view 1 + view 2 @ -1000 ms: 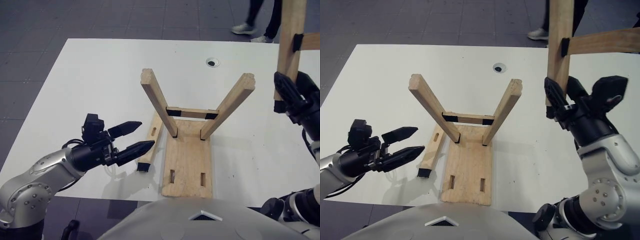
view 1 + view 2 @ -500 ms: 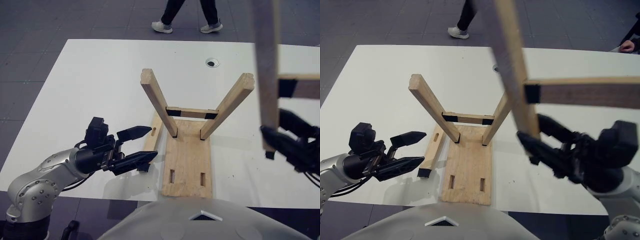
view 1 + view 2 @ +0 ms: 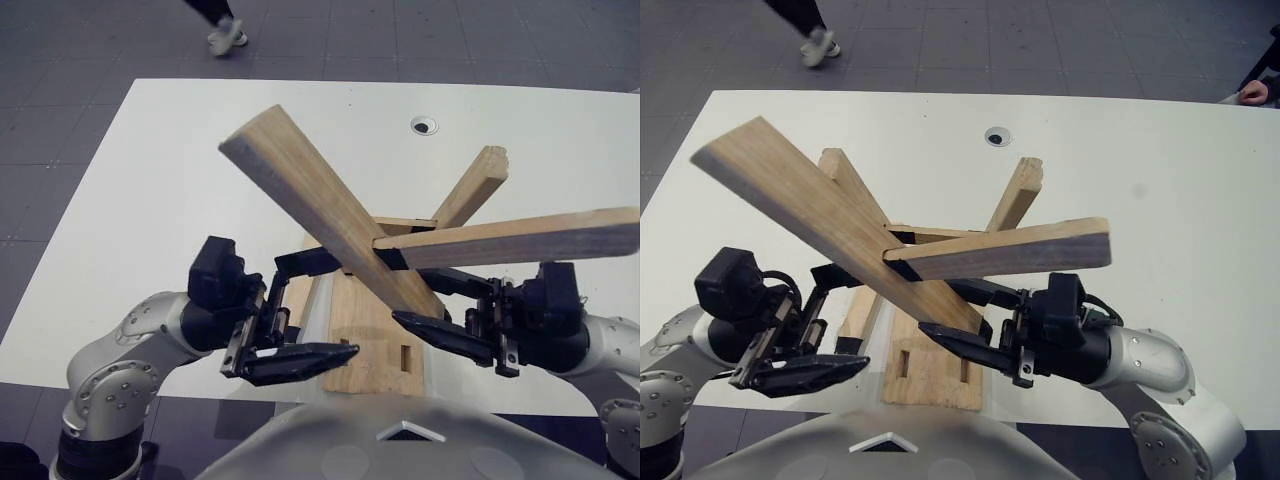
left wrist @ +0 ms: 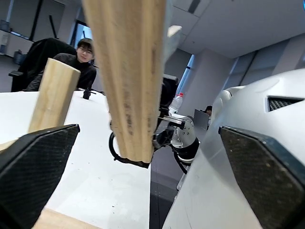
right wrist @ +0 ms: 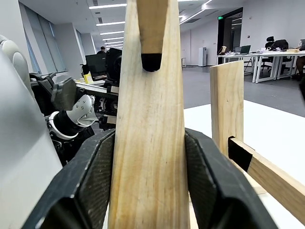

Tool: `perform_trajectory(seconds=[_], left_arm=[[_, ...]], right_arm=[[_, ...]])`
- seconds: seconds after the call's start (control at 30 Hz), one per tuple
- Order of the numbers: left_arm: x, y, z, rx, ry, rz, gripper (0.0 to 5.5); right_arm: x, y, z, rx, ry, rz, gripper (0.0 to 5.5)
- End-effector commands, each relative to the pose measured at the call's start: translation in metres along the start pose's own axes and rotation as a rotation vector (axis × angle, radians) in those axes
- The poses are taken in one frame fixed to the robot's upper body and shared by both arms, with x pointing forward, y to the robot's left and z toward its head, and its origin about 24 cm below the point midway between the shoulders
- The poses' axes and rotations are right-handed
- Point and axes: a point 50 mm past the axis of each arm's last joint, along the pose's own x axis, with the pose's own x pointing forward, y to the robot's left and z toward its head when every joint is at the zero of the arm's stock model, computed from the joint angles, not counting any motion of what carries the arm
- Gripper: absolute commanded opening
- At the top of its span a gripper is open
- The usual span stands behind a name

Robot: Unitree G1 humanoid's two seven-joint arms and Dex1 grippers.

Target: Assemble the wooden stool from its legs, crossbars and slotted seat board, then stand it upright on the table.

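Note:
My right gripper [image 3: 420, 312] is shut on the low end of a wooden leg [image 3: 300, 195], which slants up to the left over the slotted seat board [image 3: 930, 378]. A crossbar [image 3: 520, 238] sticks out of that leg to the right. In the right wrist view both fingers [image 5: 95, 176] press its flat faces. Two legs [image 3: 470, 185] joined by a short crossbar stand in the board's far slots. My left gripper [image 3: 345, 305] is wide open at the board's left edge, its fingers above and below the held leg's end without touching it. A loose piece [image 3: 862, 305] lies beside the board.
The white table [image 3: 150, 180] has bare room to the left, right and far side. A small round hole [image 3: 424, 125] sits near its far edge. The board lies close to the table's near edge.
My right arm has swung the leg and crossbar down from high on the right to the middle, over the board. My left gripper has moved right to the board and opened wider.

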Motion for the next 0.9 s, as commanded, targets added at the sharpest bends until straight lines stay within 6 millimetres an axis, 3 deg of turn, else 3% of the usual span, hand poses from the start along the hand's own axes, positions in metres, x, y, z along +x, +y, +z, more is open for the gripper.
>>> perform_trajectory(seconds=[0.03,0.43,0.67,0.9], left_arm=[[0.006,0.001,-0.003,0.021,0.014,-0.037,5.5],[0.017,0.009,-0.004,0.062,-0.074,-0.035,5.5],[0.015,0.003,0.01,-0.003,-0.236,-0.147,4.33],[0.014,0.002,0.016,-0.005,-0.275,-0.163,3.25]], right_arm=[[0.006,0.001,0.002,-0.025,-0.001,0.026,2.04],[0.016,0.01,-0.01,0.038,0.017,0.103,2.04],[0.017,0.009,-0.014,0.057,0.017,0.101,2.04],[0.017,0.009,-0.016,0.066,0.02,0.097,2.04]])
